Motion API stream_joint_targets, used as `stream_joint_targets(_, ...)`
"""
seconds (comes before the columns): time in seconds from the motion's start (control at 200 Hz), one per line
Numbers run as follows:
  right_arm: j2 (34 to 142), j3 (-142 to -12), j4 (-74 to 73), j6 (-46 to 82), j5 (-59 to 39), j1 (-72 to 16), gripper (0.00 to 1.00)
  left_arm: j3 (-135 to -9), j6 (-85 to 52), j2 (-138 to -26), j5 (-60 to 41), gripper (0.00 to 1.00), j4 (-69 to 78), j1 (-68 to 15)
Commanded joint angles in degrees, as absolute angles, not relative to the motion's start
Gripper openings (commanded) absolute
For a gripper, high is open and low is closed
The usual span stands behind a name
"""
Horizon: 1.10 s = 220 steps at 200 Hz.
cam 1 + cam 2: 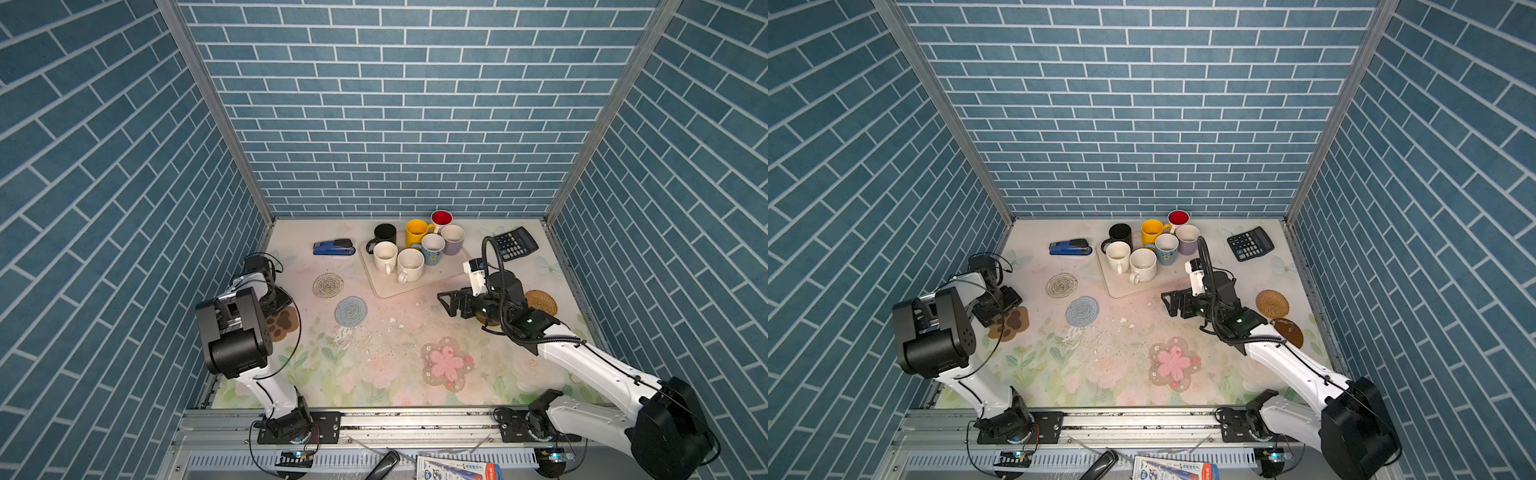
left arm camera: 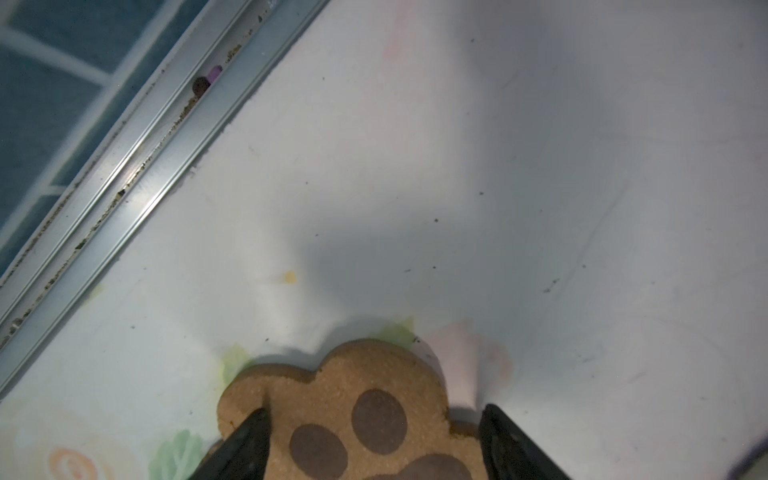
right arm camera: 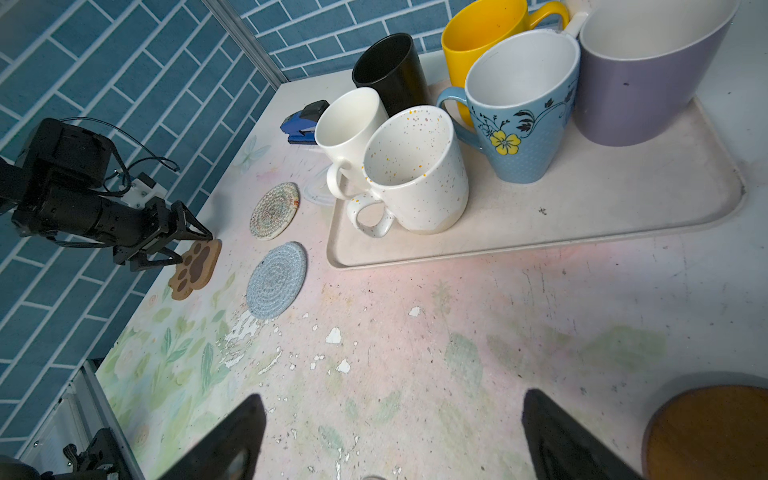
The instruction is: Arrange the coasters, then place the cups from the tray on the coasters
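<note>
Several cups stand together on the cream tray (image 1: 386, 291) at the back: black (image 1: 384, 233), yellow (image 1: 417, 232), red-inside (image 1: 441, 218), lavender (image 1: 452, 239), flower-print blue (image 3: 515, 137) and two white (image 1: 385, 255). Coasters lie apart on the table: paw (image 1: 1011, 324), pale woven round (image 1: 328, 285), blue-grey round (image 1: 350, 311), pink flower (image 1: 446, 363), rattan (image 1: 542, 301), brown disc (image 1: 1289, 332). My left gripper (image 2: 374, 409) is open, its fingers straddling the paw coaster (image 2: 353, 411). The right gripper (image 1: 444, 305) hangs open and empty in front of the tray.
A blue stapler (image 1: 334, 247) lies left of the tray and a black calculator (image 1: 514, 243) at the back right. Brick-pattern walls close in three sides. A metal rail (image 2: 124, 174) runs along the left table edge near the paw coaster.
</note>
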<state>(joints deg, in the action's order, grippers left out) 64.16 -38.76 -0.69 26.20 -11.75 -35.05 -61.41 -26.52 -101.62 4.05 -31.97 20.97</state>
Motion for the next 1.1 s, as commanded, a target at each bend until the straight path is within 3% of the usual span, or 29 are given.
stream_joint_targets(0.0,62.7,-37.8,-0.9,27.2,-11.7,-35.5,0.96,-61.8,-26.7,-104.0,4.6,0.8,-33.0,20.8)
stream_joint_targets(0.495,60.7,-37.8,0.2,26.7,-10.6,-35.6,0.96,-54.8,-27.8,-98.8,6.6,0.73,-32.0,17.3)
stream_joint_targets(1.095,60.7,-37.3,-0.1,26.5,-10.2,-35.6,0.96,-40.4,-31.7,-81.5,5.5,0.72,-32.2,15.2)
